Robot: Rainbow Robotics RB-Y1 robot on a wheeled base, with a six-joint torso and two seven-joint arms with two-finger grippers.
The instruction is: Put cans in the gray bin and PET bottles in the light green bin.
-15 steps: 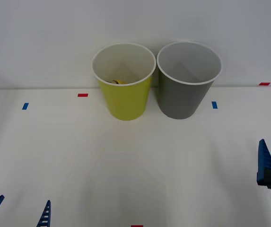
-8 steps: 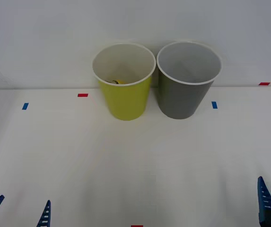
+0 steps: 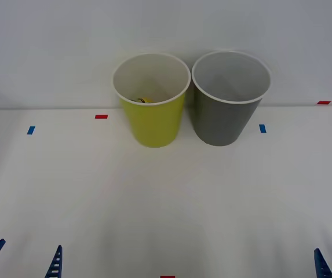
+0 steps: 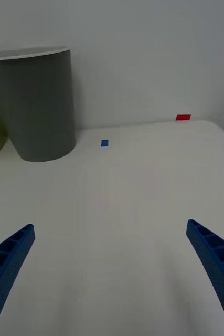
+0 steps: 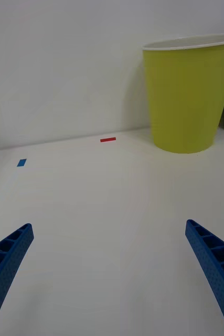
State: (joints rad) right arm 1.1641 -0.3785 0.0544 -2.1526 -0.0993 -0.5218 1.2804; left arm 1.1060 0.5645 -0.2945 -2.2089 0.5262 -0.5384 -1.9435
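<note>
Standing upright: light green bin [image 3: 152,119], gray bin [image 3: 228,113] | L tool [image 5: 109,273] spread | R tool [image 4: 112,273] spread

Left hand [image 3: 24,259]: low at the near left edge, both blue ribbed fingers [image 5: 7,262] spread wide apart, nothing between them. Right hand [image 4: 112,262]: low at the near right corner, fingers likewise spread wide, holding nothing.

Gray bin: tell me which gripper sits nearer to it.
Right. The right gripper sits open at the table's near edge, on the gray bin's own side. The left gripper, open, is at the near edge across from the light green bin.
</note>
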